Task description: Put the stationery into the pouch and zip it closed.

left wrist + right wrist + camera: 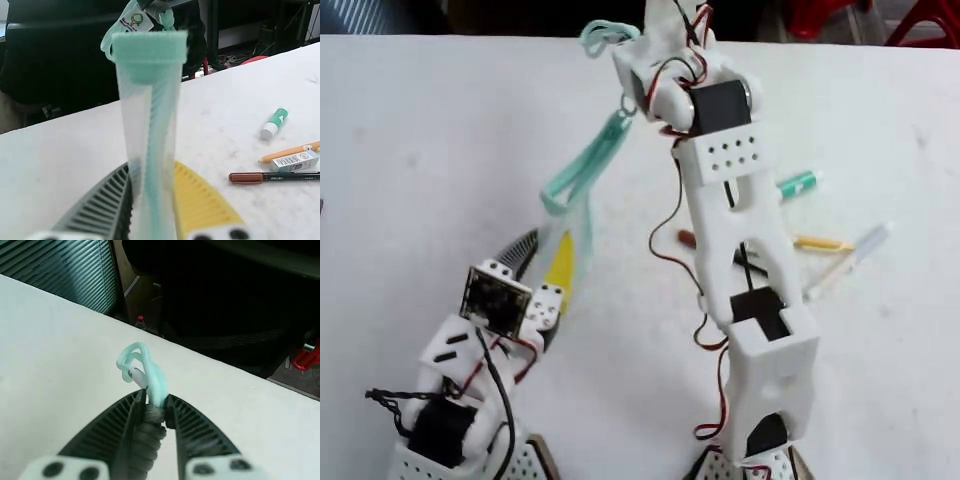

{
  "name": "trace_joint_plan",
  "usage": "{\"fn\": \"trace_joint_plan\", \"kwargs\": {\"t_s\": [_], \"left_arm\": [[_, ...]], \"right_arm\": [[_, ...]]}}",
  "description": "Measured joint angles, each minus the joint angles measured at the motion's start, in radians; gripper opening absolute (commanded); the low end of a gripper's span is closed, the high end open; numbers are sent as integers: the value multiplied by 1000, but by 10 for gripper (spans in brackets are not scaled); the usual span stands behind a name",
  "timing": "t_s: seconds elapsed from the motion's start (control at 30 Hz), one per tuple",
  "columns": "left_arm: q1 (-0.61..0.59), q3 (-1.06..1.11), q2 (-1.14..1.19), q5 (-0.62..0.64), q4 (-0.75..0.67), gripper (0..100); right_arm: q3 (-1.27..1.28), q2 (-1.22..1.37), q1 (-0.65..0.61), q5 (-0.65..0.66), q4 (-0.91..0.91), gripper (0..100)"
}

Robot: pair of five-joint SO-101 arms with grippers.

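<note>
A clear pouch [582, 185] with a mint-green zip hangs stretched between the two arms, above the table. My left gripper [548, 258] is shut on the pouch's near end [150, 125], with one grey and one yellow finger [200, 200] on either side. At the far end my right gripper [155, 400] is shut on the zip pull, and its mint loop [140, 367] sticks out past the fingertips. On the table lie a green-and-white glue stick [274, 124], an orange pencil [285, 151], a small eraser [295, 161] and a brown pen [265, 177].
The right arm [740, 230] stretches across the table's middle, over part of the stationery. A white pen [850, 260] lies to its right, by the pencil [820, 243] and glue stick [798, 183]. Bare white table [430, 150] lies on the left.
</note>
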Motion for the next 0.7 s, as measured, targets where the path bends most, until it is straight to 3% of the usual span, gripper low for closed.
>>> {"fn": "trace_joint_plan", "kwargs": {"t_s": [0.43,0.63,0.7], "left_arm": [[0,0,0,0,0,22],[0,0,0,0,2,22],[0,0,0,0,2,22]], "right_arm": [[0,6,21,0,-48,31],[-14,3,17,0,72,340],[-35,-12,-5,0,133,379]]}}
